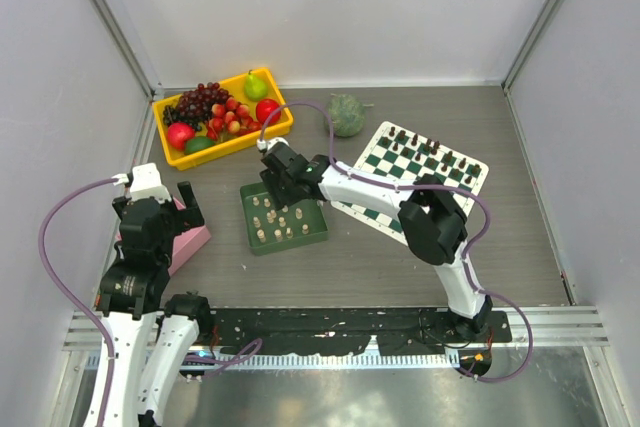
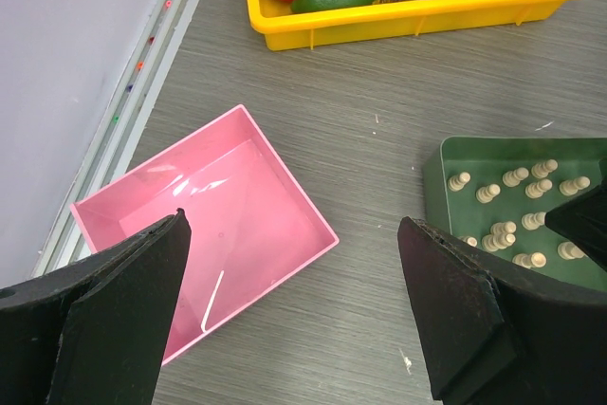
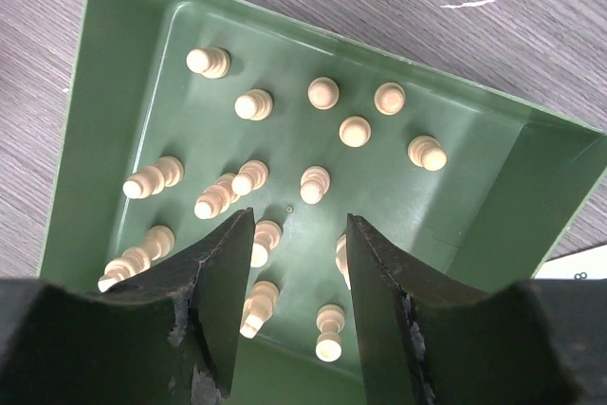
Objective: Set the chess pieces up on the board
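I found the chess pieces crowding both sides of my right gripper inside the walled green tray, while bare table lay open between tray and pink box.

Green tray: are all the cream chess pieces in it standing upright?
Yes, all the visible cream chess pieces stand upright in the green tray.

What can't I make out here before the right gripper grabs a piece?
- Right wrist: fingers cover parts of several pieces in the tray; contact unclear.
- Top: piece types too small to tell; right arm hides the board's near squares.
- Left wrist: tray cut off by the frame edge and a finger.
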You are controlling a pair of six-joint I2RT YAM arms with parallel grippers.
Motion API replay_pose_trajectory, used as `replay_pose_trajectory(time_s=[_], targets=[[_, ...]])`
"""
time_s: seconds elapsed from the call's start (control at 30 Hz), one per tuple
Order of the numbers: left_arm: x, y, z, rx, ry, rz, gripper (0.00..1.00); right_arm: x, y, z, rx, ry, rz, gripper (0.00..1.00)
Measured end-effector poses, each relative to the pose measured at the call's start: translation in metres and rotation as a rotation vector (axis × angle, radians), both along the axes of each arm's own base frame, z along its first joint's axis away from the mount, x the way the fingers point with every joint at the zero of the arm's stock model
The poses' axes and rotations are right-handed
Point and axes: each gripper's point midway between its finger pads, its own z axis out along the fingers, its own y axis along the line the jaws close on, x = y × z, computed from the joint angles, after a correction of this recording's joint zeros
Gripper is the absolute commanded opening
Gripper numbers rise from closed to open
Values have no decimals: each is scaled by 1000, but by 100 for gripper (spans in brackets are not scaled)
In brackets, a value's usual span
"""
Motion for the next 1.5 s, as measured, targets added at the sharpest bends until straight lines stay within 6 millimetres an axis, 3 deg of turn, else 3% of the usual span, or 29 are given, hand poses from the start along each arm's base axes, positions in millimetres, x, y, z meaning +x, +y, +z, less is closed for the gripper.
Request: replay_pose_trajectory(time_s=[0.5, 0.87, 1.2, 1.5], targets=[[0, 0, 0, 0, 0, 0, 99, 0, 0, -33, -53, 46, -10, 44], [0, 0, 0, 0, 0, 0, 99, 7, 9, -32, -46, 36, -13, 42], [0, 0, 0, 0, 0, 0, 99, 6, 5, -40, -72, 47, -17, 34], [0, 0, 0, 0, 0, 0, 99, 6, 5, -40, -75, 48, -17, 33]])
